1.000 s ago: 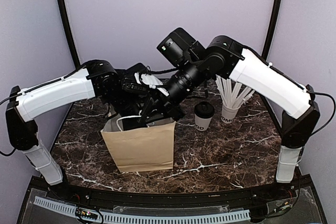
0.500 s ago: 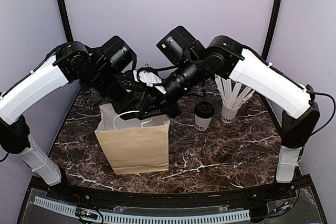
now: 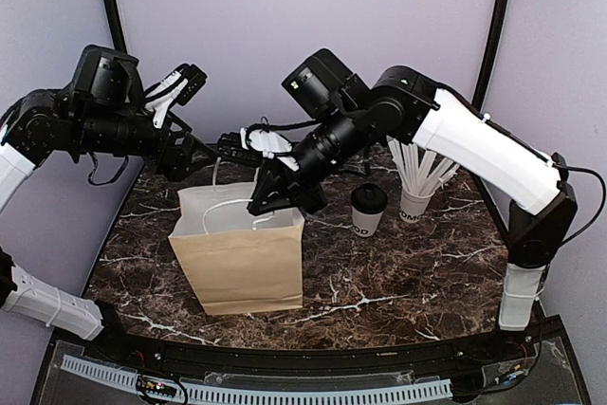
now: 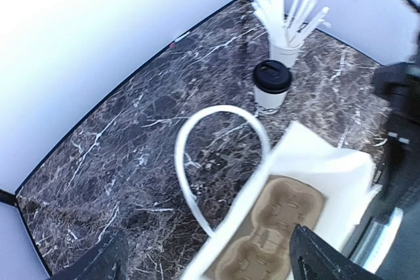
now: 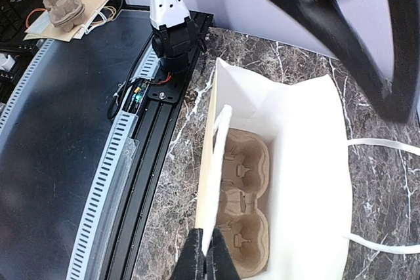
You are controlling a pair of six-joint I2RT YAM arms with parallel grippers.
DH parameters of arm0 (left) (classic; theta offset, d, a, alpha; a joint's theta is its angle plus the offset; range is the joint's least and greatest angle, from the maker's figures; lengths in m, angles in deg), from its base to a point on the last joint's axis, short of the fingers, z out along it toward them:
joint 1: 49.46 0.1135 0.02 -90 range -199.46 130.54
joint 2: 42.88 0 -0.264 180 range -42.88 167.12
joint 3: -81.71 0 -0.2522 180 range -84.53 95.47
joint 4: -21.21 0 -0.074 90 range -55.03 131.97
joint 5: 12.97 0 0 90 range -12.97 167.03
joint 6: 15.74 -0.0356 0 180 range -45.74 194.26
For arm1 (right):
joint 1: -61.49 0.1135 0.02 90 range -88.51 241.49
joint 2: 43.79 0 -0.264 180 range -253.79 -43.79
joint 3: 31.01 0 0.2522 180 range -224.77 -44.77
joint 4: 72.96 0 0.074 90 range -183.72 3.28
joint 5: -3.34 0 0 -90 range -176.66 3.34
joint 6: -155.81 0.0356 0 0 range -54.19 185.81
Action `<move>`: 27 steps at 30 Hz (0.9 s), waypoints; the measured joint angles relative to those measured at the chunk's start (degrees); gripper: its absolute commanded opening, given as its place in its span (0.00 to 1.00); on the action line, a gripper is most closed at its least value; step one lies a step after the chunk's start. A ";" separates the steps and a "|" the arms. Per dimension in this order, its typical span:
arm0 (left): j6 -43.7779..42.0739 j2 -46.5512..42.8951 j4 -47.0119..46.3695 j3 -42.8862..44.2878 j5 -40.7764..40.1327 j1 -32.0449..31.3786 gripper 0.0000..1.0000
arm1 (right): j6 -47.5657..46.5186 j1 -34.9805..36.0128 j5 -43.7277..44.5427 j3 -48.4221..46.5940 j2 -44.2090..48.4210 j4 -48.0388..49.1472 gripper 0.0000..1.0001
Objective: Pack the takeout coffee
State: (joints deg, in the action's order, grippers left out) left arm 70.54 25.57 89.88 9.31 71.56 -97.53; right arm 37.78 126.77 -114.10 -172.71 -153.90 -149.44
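Note:
The takeout coffee, a white cup with a black lid, stands on the marble to the right of the paper bag; it also appears in the left wrist view. My right gripper is shut on the bag's near white handle, holding the mouth apart. My left gripper hangs open and empty above the bag's far left side. A brown two-cup carrier lies flat on the bag's bottom. The far handle loop stands free.
A white cup full of wrapped straws stands just right of the coffee, near the back right corner. Purple walls close the table at the back and sides. A black rail runs along the near edge.
My left arm has lifted up and back to the left, away from the bag's mouth, and its jaws have spread wider. The bag has shifted slightly left. The right arm has stayed put.

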 measured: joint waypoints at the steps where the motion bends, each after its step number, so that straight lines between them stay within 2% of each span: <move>1: -0.44 0.26 -1.05 -0.94 0.50 1.11 0.85 | 0.07 0.00 0.24 0.00 0.00 0.11 0.01; 5: -2.12 5.40 -5.53 -3.65 4.59 5.86 0.66 | 0.11 0.00 1.07 0.00 0.00 0.44 0.01; 8: -2.36 9.46 -9.49 -4.87 9.75 9.68 0.58 | 0.11 -0.02 2.45 0.02 0.02 0.96 0.00; 10: -2.03 11.37 -12.00 -5.07 13.90 12.37 0.32 | 0.07 -0.02 3.45 0.09 0.07 1.29 0.00; 11: -1.77 11.98 -12.98 -5.05 15.72 13.38 0.10 | 0.07 -0.02 4.02 0.13 0.09 1.49 0.00; 13: -1.38 13.49 -14.58 -4.17 20.04 15.39 0.01 | 0.02 -0.26 5.22 0.17 0.11 1.68 0.00; 17: -1.16 16.24 -16.68 -1.25 28.00 16.76 0.00 | -0.42 -1.14 6.95 0.17 0.33 2.38 0.00; 20: -0.48 16.09 -18.53 -0.94 32.15 16.76 0.00 | -0.52 -4.37 5.35 -0.11 1.07 3.85 0.00; 24: 0.28 15.47 -20.90 0.39 33.77 16.74 0.00 | 0.00 -11.17 2.40 -5.84 1.16 4.87 0.00; 27: 0.66 15.50 -22.21 3.34 33.05 16.74 0.00 | 0.00 -13.60 2.14 -11.30 1.18 5.97 0.00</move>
State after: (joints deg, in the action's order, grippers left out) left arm 71.19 41.07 67.68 12.65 104.60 -80.79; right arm 37.78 113.17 -111.96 -184.01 -152.72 -143.47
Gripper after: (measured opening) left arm 0.030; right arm 0.013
